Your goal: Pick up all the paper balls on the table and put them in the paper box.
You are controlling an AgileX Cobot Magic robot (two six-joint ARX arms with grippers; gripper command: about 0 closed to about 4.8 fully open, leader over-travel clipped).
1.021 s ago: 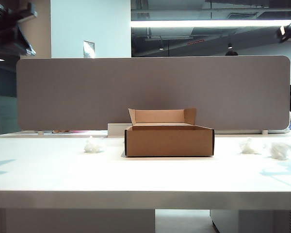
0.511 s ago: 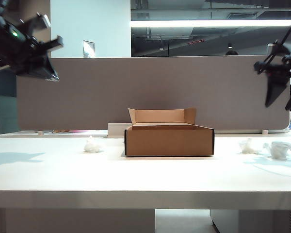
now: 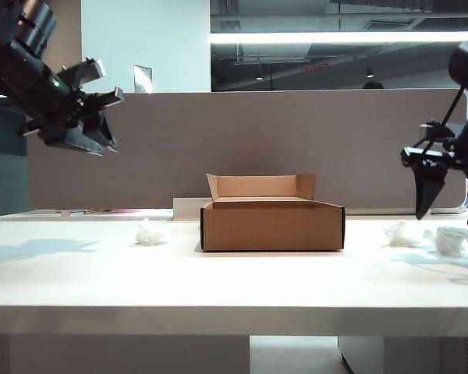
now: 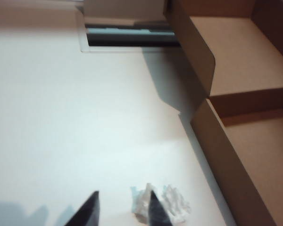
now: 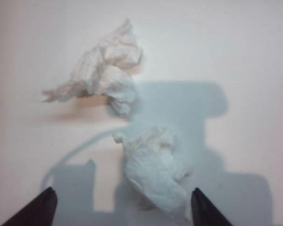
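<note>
The right gripper has its 2 dark fingertips spread wide, grasping nothing. It hangs above 2 paper balls lying just beside each other on the right of the table. In the exterior view this gripper points down, a little above the pair.

The left gripper shows 2 fingertips parted by a narrow gap, also empty. The 3rd ball lies past them on the white top, just beside the box's side wall. From outside, this gripper hangs high over the left of the table, well above its ball.

All 3 balls are on the table; none is in the box, which stands open at the centre with its rear flap raised.

The balls look very light, soft and springy, with ragged lumps. They should crush easily, so a pinch across the thick middle is likely safest; a loose corner could tear or slip.

The table is wide, flat, white and glossy, showing arm shadows. Behind it stands a grey divider, then a dim office with a strip light.
</note>
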